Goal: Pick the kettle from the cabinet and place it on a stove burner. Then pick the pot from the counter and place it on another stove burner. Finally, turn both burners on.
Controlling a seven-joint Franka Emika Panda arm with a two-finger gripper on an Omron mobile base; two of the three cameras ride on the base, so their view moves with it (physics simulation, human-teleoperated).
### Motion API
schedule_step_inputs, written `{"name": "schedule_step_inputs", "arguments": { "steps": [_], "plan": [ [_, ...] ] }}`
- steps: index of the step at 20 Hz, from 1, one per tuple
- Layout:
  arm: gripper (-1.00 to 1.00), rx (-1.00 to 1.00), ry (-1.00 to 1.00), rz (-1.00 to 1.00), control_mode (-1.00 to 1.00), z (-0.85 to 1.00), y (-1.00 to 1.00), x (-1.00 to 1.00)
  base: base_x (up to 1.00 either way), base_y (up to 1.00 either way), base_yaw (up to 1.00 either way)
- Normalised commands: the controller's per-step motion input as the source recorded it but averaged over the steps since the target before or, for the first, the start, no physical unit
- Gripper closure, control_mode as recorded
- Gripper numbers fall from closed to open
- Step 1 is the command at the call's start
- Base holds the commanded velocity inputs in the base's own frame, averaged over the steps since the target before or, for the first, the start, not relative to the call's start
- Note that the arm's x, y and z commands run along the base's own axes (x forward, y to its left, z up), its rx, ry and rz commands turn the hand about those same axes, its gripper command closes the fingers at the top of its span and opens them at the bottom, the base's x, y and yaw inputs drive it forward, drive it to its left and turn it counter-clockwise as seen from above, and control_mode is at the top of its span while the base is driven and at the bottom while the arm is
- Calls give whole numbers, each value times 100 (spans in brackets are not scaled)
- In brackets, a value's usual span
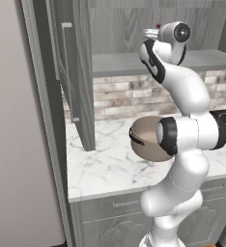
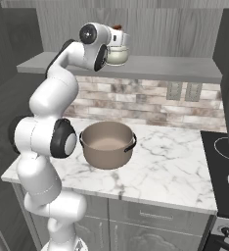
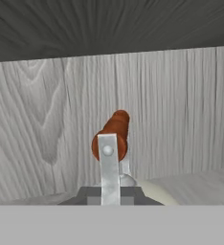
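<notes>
I hold the gripper [image 2: 117,43] level at the kettle [image 2: 118,55] on the cabinet [image 2: 185,67] shelf, 12 o'clock of the pot [image 2: 107,143], handle bar dead ahead; I cannot tell the jaws' state.

The arm [image 2: 53,103] is built of smooth, glossy white shells, rounded and bulbous like stacked capsules, with dark grey to black bands and rings at each joint where one segment meets the next. Round white caps with a dark rim close the ends of the larger joints, and the wrist ends in a pale cylinder with a dark circular face and a small bright centre. The gripper [image 2: 119,39] is a pale grey-white block, and in the hand view the kettle's flat, light metal handle bracket with a small round rivet rises in front of its dark grey base.
</notes>
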Motion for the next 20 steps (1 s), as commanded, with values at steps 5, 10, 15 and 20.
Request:
{"name": "schedule_step_inputs", "arguments": {
  "steps": [5,10,15,20],
  "plan": [
    [100,0,-8,0,-100,-3,0,-31,0,0,0],
    [100,0,-11,0,-100,-1,0,-56,0,0,0],
    [100,0,-12,0,-100,0,0,-54,0,0,0],
    [100,0,-9,0,-100,1,0,-51,0,0,0]
  ]
}}
